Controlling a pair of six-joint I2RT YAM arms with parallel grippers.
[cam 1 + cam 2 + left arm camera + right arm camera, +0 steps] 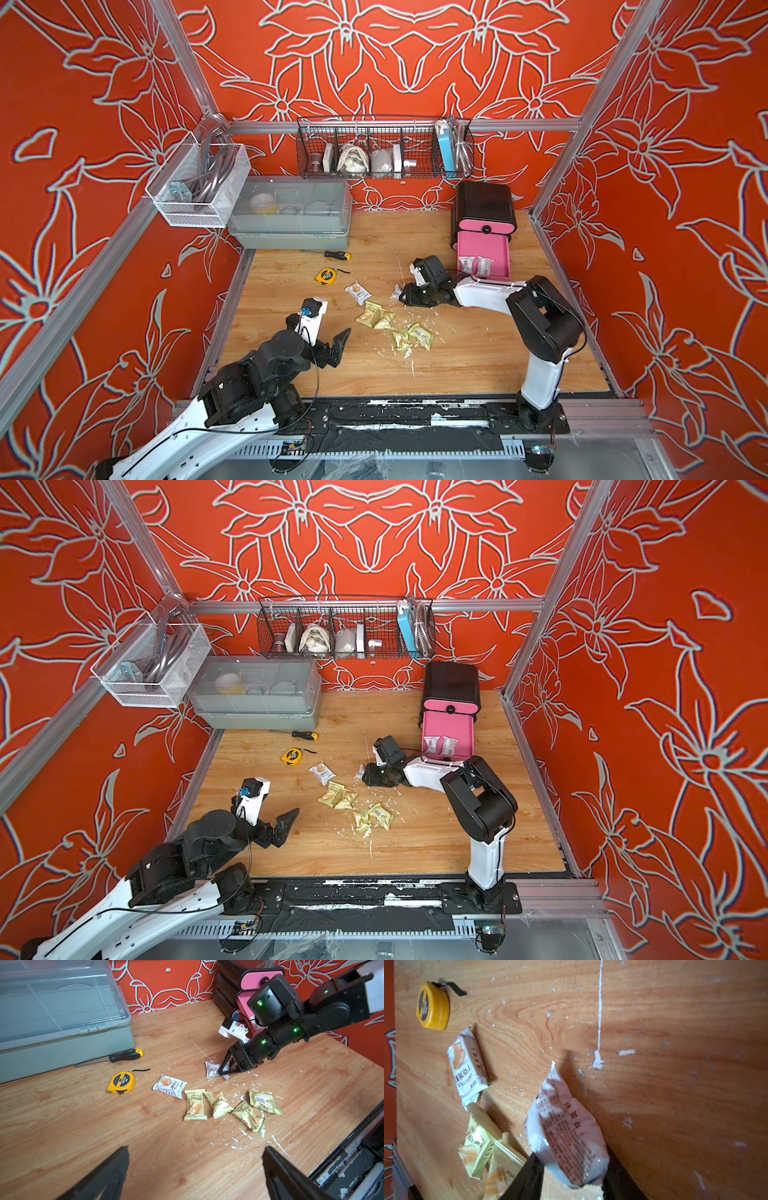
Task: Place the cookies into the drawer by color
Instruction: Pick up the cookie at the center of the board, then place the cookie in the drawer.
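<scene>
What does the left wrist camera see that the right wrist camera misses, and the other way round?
Only the left wrist view shows the grey bin, the screwdriver, the pink drawer chest and the right arm from outside. Only the right wrist view shows, close up, the small print on the white packet gripped in the right pincer. Both show that packet, the tape measure, the face-up white packet and some yellow-green packets.

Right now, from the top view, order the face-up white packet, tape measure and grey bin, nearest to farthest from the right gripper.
1. Face-up white packet, just left of the right gripper.
2. Tape measure, farther left.
3. Grey bin, back left.
</scene>
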